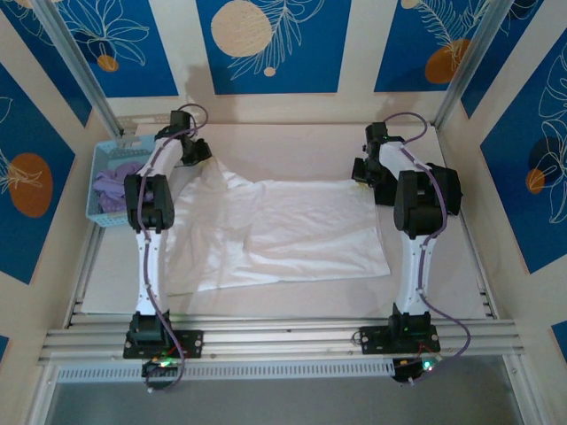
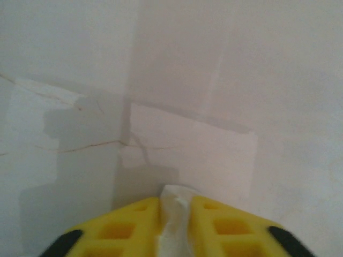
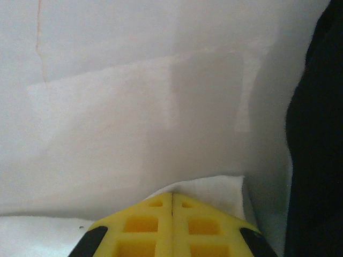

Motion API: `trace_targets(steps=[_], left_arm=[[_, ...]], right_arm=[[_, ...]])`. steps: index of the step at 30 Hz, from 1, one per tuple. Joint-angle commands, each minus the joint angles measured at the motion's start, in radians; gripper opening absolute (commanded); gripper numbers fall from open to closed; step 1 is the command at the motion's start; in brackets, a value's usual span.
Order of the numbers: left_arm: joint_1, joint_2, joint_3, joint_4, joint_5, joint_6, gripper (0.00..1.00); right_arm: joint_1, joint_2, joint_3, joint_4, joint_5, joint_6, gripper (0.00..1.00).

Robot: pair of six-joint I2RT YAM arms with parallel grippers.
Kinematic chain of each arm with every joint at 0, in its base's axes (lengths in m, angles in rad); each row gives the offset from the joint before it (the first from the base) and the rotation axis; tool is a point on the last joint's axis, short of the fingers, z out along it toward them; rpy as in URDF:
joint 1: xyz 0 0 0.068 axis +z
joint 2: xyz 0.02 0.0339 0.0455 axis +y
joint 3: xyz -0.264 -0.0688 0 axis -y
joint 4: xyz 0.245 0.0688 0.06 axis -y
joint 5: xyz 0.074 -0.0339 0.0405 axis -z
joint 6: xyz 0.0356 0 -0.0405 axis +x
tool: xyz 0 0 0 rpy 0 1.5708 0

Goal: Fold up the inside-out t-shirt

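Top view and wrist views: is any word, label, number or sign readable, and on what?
None can be read.
t-shirt: plain white cloth, no print legible.
wall panels: leaf and circle drawings, no lettering.
basket: no label legible.

The white t-shirt (image 1: 292, 230) lies spread and wrinkled, right of the blue basket (image 1: 111, 181). Its corner nearest the basket is drawn out to a point.

— From above, we lose part of the t-shirt (image 1: 292, 230) under the left arm (image 1: 151, 212).
— The bottom edge crops our left end effector (image 2: 174, 227) and right end effector (image 3: 171, 225). We can't name that dark blur (image 3: 316, 134).
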Motion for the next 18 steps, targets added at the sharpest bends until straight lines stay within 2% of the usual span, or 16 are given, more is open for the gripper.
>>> trace_targets(steps=[1, 3, 9, 18], left_arm=[[-0.015, 0.058, 0.043, -0.026, 0.042, 0.005, 0.09], [-0.014, 0.056, 0.066, -0.029, 0.043, 0.013, 0.0], [-0.002, -0.067, 0.041, -0.022, 0.054, 0.035, 0.0], [0.013, -0.595, -0.572, 0.278, 0.069, -0.02, 0.0]], right_arm=[[0.002, -0.043, -0.019, 0.0, -0.023, -0.021, 0.04], [0.001, -0.048, -0.018, 0.012, -0.021, -0.028, 0.04], [-0.001, -0.098, -0.051, 0.096, -0.024, -0.078, 0.02], [-0.013, -0.309, -0.267, 0.267, -0.072, -0.12, 0.0]])
